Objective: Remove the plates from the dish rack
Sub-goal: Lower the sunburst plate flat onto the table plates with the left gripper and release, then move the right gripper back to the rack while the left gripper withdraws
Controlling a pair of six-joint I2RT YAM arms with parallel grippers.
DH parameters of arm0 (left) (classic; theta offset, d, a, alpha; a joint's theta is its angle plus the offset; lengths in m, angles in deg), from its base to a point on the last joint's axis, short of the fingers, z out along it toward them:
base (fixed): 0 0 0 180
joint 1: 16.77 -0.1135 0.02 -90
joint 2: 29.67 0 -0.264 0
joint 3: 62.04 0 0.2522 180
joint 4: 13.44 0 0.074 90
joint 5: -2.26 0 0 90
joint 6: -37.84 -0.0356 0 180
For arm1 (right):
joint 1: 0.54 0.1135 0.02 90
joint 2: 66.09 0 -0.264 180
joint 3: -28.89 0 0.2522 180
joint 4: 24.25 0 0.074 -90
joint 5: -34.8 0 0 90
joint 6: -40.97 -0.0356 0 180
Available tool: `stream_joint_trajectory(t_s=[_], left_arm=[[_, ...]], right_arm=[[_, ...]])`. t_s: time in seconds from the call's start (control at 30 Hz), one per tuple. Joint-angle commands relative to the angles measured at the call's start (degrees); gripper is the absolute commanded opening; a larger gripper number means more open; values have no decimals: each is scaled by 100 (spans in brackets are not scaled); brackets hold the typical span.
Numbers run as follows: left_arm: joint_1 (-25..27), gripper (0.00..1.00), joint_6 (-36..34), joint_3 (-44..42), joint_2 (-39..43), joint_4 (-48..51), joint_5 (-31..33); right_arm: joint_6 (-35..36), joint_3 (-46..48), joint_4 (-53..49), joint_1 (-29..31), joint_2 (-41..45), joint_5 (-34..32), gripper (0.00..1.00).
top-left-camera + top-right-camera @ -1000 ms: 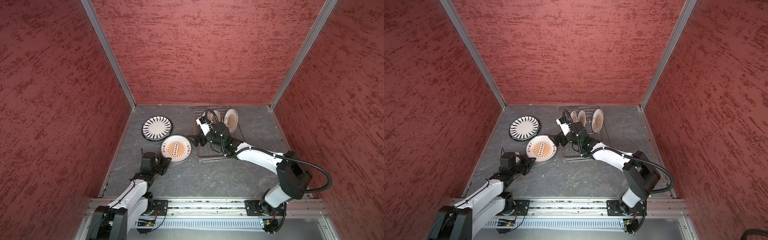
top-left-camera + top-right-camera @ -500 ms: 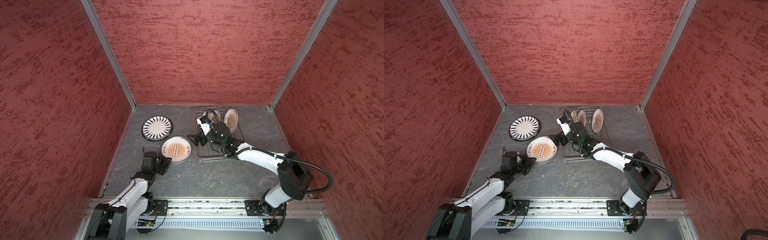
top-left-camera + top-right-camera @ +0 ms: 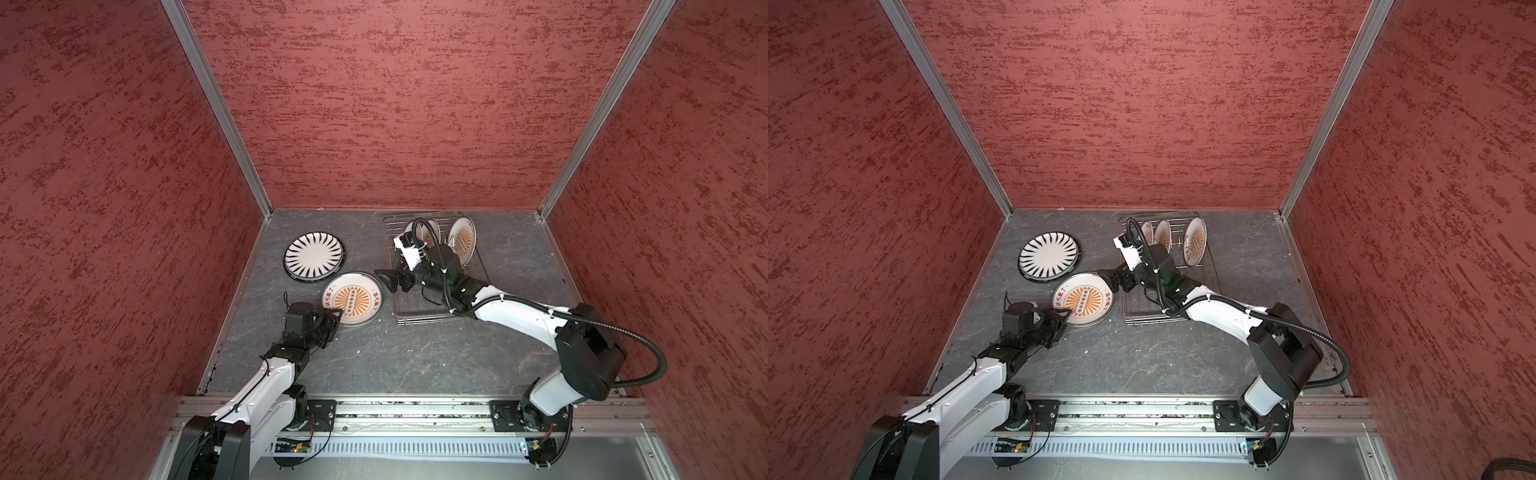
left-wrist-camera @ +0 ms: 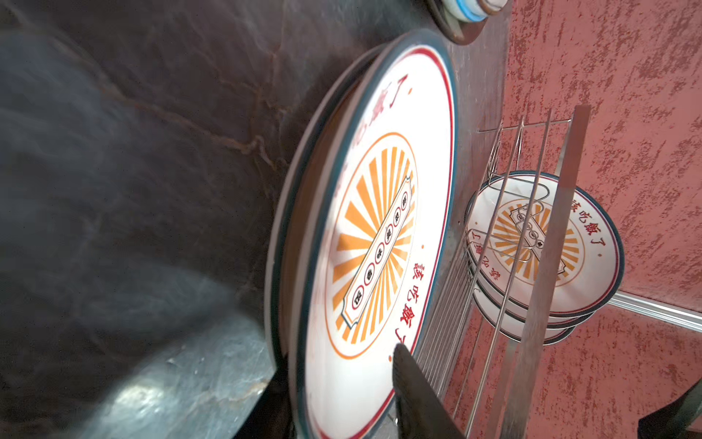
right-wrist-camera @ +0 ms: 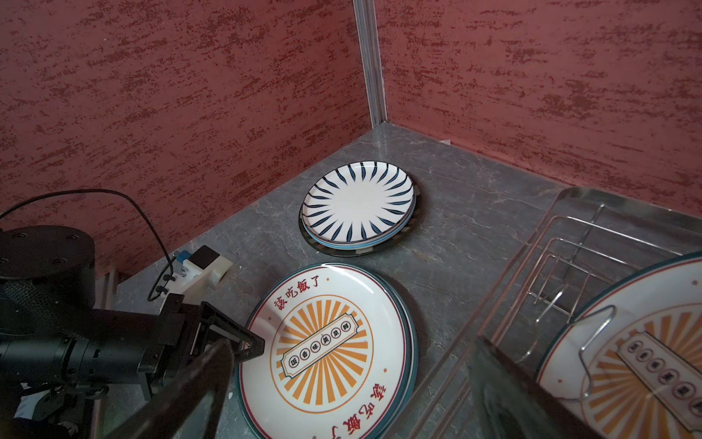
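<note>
A white plate with an orange sunburst (image 3: 352,299) (image 3: 1084,300) (image 5: 326,342) lies flat on another plate on the table, left of the dish rack (image 3: 415,318) (image 3: 1150,320) (image 5: 569,243). My left gripper (image 3: 336,318) (image 3: 1065,313) (image 4: 338,376) stands open at its near rim, one finger over the face and one below the edge. Three sunburst plates (image 3: 1196,241) (image 3: 462,240) (image 4: 592,266) stand upright at the rack's far end. My right gripper (image 3: 386,280) (image 3: 1111,278) (image 5: 351,344) hangs wide open and empty over the rack's left edge.
A small stack of plates topped by a black-striped one (image 3: 314,254) (image 3: 1049,258) (image 5: 359,201) sits on the table toward the back left. Red walls close in the grey table (image 3: 415,357) on three sides. The rack's near half holds bare wire prongs.
My left gripper's jaws have parted around the sunburst plate's rim; they were shut on it a second ago. The plate and the right arm have hardly moved.
</note>
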Motion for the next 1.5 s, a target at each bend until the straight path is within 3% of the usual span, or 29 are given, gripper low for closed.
stream_joint_trajectory(t_s=[0.0, 0.13, 0.37, 0.5, 0.73, 0.83, 0.9, 1.0, 1.17, 1.27, 1.47], left_arm=[[38, 49, -67, 108, 230, 257, 343], [41, 61, -89, 114, 469, 487, 542], [104, 67, -112, 125, 571, 619, 749], [171, 77, -195, 139, 639, 724, 989], [225, 84, -386, 83, 1348, 1063, 1494], [310, 90, -572, 4, 1801, 1153, 1763], [365, 99, -1032, -274, 2133, 459, 1574], [395, 99, -1319, -731, 2586, -536, 1181], [423, 100, -1965, -832, 3101, -778, 844], [495, 99, -2292, -1076, 3252, -1569, 306], [801, 100, -2655, -1065, 3184, -2014, -136]], right_arm=[[54, 13, 128, 26, 113, -69, 97], [161, -150, -203, 26, 11, 132, 99], [603, -703, -1197, 193, -404, 435, 99], [649, -806, -1297, 255, -526, 319, 99], [246, -130, -159, 255, 40, -231, 99], [-352, 355, 480, 212, 574, -461, 99], [-711, 684, 841, 182, 996, -599, 99], [-1078, 860, 707, 184, 1384, -1271, 99], [-961, 1226, 832, 184, 1721, -1314, 99], [-947, 1491, 1057, 184, 1949, -1439, 99], [-876, 1484, 829, 184, 2095, -2407, 95]])
